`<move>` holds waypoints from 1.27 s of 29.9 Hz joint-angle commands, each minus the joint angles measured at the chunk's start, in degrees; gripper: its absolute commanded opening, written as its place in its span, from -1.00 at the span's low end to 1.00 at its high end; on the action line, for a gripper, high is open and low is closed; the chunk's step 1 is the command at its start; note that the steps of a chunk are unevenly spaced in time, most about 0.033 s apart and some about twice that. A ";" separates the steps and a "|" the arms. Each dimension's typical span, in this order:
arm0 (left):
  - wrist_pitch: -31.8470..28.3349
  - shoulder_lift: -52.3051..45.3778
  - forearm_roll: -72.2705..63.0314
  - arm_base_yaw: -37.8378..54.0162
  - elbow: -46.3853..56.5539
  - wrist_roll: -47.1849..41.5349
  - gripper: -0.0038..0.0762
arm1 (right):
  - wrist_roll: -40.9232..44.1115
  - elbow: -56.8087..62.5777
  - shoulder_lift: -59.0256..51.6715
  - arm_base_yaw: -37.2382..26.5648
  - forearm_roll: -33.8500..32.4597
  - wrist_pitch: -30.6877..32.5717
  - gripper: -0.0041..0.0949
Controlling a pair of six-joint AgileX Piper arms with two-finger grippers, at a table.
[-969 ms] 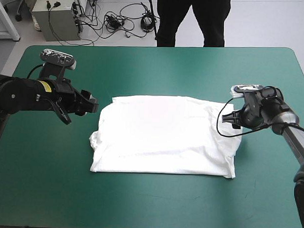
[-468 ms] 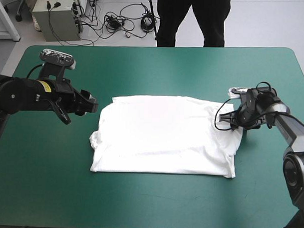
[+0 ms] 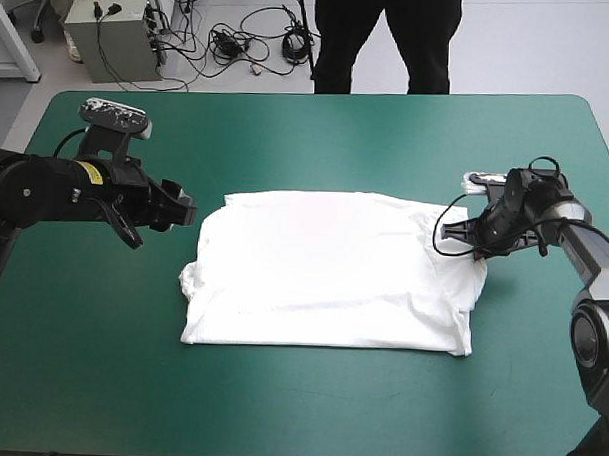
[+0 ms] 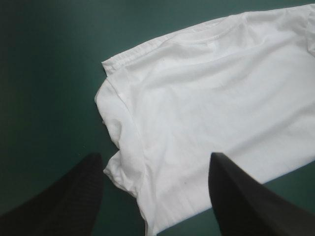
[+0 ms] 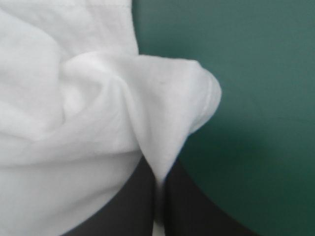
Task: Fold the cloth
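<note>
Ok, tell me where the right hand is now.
In the high view the right hand is toward the right side of the table, shut on a pinch of the T-shirt at its far right corner.

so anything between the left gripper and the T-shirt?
Nothing: the high view shows only bare teal-green cover between the open left gripper and the T-shirt.

One T-shirt [image 3: 328, 269] lies here — just the one, white. One table [image 3: 309, 91], with one teal-green cover [image 3: 308, 408] over it. Two arms [image 3: 46, 189], one coming in from each side. Two grippers: the left gripper [image 4: 155, 162] and the right gripper [image 5: 160, 169]. Each gripper carries two black fingers [image 4: 64, 201] — four fingers altogether, two showing in each wrist view.
</note>
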 commanded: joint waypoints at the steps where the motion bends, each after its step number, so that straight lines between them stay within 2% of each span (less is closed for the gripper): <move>1: 1.97 -1.46 -0.81 -0.44 -1.80 -0.35 0.23 | -4.27 -5.11 -4.38 0.44 5.92 2.97 -0.95; 4: 1.97 -1.46 -0.81 -0.44 -1.80 -0.35 0.23 | -5.36 -7.71 -4.99 3.52 8.03 4.82 -0.95; 10: 1.97 -1.46 -1.12 -0.44 -1.80 -0.35 0.23 | -5.36 -7.63 -2.60 10.36 7.09 3.34 -0.95; 16: 1.97 -1.46 -1.12 -0.44 -1.80 -0.35 0.23 | -7.57 -7.63 2.00 12.46 6.69 3.51 -0.91; 20: 1.97 -1.46 -0.87 -0.44 -1.80 -0.35 0.23 | -9.51 -7.63 2.75 12.46 7.60 4.69 -0.69; 27: 1.97 -1.46 -0.35 -0.44 -1.80 -0.35 0.23 | -9.94 -10.81 0.05 12.46 7.37 10.25 -0.06; 29: 1.97 -1.46 -0.35 -0.44 -1.80 -0.35 0.23 | -9.83 -11.83 -1.52 12.46 7.11 10.78 0.06; 34: 1.97 -1.46 0.65 -0.44 -1.80 -0.21 0.23 | -8.61 -13.29 -6.18 12.46 4.86 12.04 0.08; 38: 2.08 -2.24 4.35 -0.44 -1.37 -2.38 0.23 | -8.04 -13.40 -10.83 12.46 0.32 14.71 0.08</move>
